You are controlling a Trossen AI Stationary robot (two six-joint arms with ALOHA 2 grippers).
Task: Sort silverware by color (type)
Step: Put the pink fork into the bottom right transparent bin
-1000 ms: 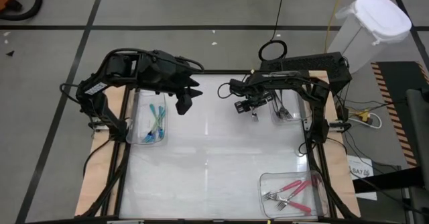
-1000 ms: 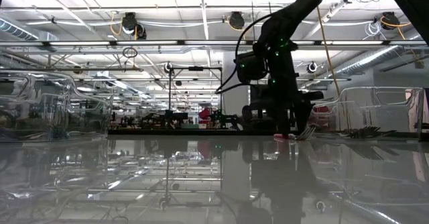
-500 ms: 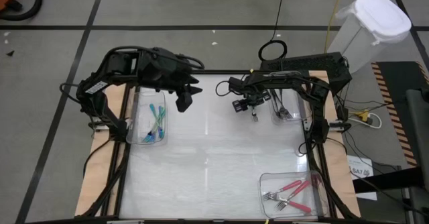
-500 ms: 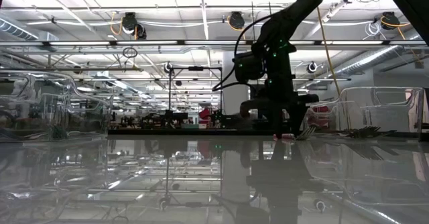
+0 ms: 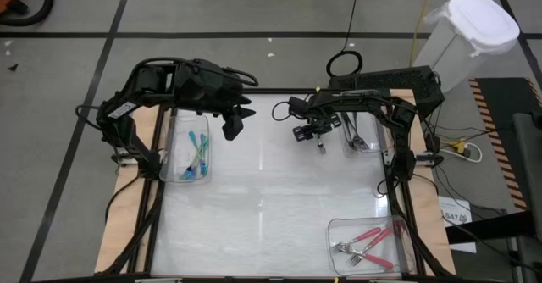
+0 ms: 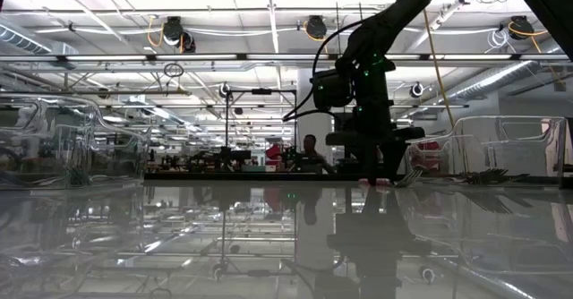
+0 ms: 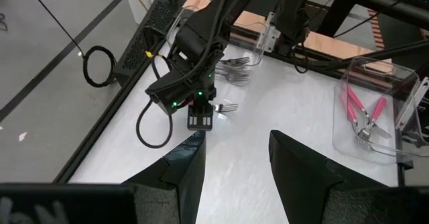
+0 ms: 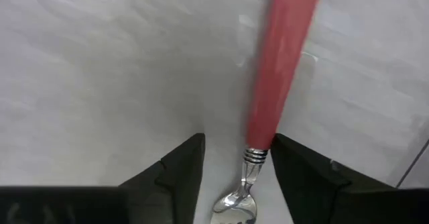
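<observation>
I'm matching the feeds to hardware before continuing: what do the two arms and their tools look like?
Both arms are dark, almost black, with chunky jointed links. The left tool ends in two broad, wedge-shaped black fingers. The right tool has matching black fingers, small green lights glowing on its wrist, and black cables looping alongside the arm. No readable markings show.

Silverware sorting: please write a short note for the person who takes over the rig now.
Right gripper: low on the table, jaws around a red-handled utensil, not yet clamped.
Left gripper: open, empty, hovering by the teal bin.
Done: teal pieces in that bin, pink pieces in the near-right bin.
Left: carry the red one over to the pink pieces.
</observation>
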